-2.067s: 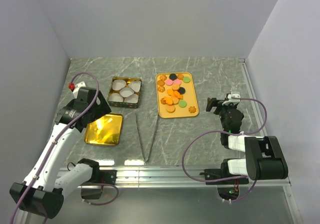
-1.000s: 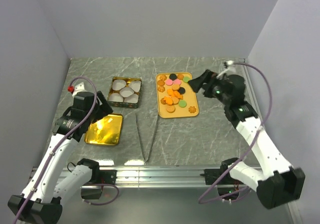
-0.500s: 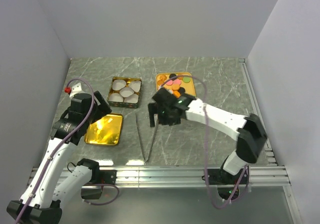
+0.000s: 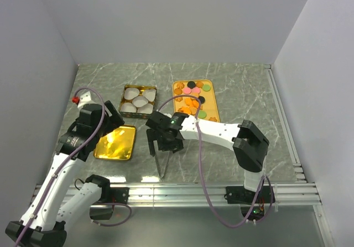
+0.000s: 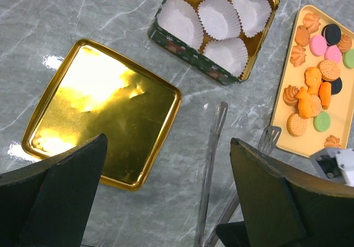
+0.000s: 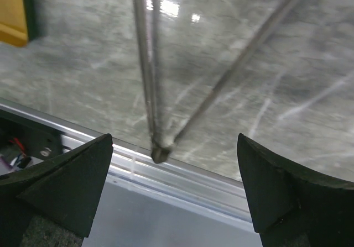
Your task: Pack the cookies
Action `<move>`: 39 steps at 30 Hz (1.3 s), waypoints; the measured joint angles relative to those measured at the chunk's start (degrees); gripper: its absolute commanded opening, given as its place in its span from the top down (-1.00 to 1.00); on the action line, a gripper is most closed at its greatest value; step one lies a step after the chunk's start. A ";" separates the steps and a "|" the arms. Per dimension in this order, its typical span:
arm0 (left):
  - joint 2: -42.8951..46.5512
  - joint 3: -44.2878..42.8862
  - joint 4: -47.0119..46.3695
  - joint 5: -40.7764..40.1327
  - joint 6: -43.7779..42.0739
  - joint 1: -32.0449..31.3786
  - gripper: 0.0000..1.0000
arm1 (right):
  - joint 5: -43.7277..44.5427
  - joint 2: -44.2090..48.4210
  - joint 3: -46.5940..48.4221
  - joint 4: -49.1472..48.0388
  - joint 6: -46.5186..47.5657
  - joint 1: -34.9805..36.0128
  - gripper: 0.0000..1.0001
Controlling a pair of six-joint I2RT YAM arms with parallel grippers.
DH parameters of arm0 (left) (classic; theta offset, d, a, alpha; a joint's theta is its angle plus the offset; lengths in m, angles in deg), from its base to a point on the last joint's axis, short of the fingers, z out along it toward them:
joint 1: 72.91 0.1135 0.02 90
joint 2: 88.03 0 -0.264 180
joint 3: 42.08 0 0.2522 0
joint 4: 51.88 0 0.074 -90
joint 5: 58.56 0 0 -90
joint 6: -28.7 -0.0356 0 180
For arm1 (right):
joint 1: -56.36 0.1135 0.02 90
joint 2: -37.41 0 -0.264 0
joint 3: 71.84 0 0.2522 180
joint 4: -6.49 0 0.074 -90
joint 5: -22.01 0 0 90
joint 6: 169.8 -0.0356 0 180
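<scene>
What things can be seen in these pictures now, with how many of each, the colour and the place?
cookies: many, mostly orange, a few pink, green and black; on the tray
tray: one, yellow; far middle of the table
tin: one, dark green outside, gold inside; left of the tray
paper cups: about five, white; inside the tin
gold lid: one; flat, on the near side of the tin
tongs: one pair, metal; between gold lid and tray
table: one, grey marble
left gripper: open, above the gold lid's edge
right gripper: open, over the tongs' hinge end
</scene>
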 measured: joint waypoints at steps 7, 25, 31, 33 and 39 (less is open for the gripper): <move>0.04 0.00 0.02 -0.79 0.24 -1.11 -0.99 | -0.87 -3.28 0.70 -0.87 -2.34 0.37 -1.00; -0.17 0.00 0.44 -1.90 1.29 -3.37 -0.99 | 1.05 -12.26 5.05 -0.55 -4.39 0.39 -0.98; -0.15 0.00 0.46 -2.23 1.31 -4.02 -0.99 | 3.37 -14.67 7.67 0.92 -5.18 0.66 -0.78; -0.15 0.00 0.48 -2.23 1.31 -4.17 -0.99 | 4.26 -15.41 8.72 1.81 -5.35 0.83 -0.68; -0.15 0.00 0.66 -2.25 1.33 -4.61 -0.99 | 6.36 -16.98 10.80 4.26 -5.81 1.42 -0.28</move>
